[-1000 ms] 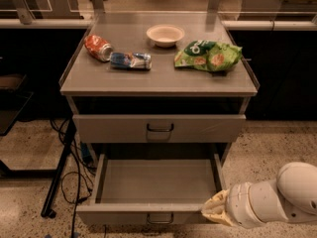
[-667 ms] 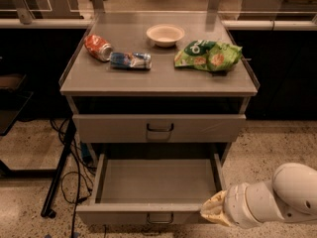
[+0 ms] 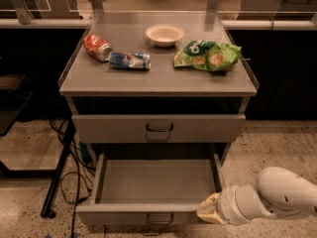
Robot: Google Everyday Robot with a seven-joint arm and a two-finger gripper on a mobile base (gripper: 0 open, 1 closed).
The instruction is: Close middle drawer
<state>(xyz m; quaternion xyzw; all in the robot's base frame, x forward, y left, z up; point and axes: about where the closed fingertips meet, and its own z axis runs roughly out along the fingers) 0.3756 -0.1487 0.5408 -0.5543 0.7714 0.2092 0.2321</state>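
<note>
Claw (image 3: 210,213) at open middle drawer (image 3: 153,182) front-right corner, grip state: can't tell. One upper drawer (image 3: 158,128); bench (image 3: 163,76): two cans (image 3: 97,47), one bowl (image 3: 164,34), one bag (image 3: 208,56).

Middle drawer (image 3: 158,182) open; hand (image 3: 209,213) at front-right corner.

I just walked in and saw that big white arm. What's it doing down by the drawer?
The robot's job is shutting the middle drawer, which stands pulled far out. Its pincer sits at the drawer's front right corner, and the push isn't done yet. The upper drawer is shut, and a bowl, two cans and a green bag lie on top.
</note>
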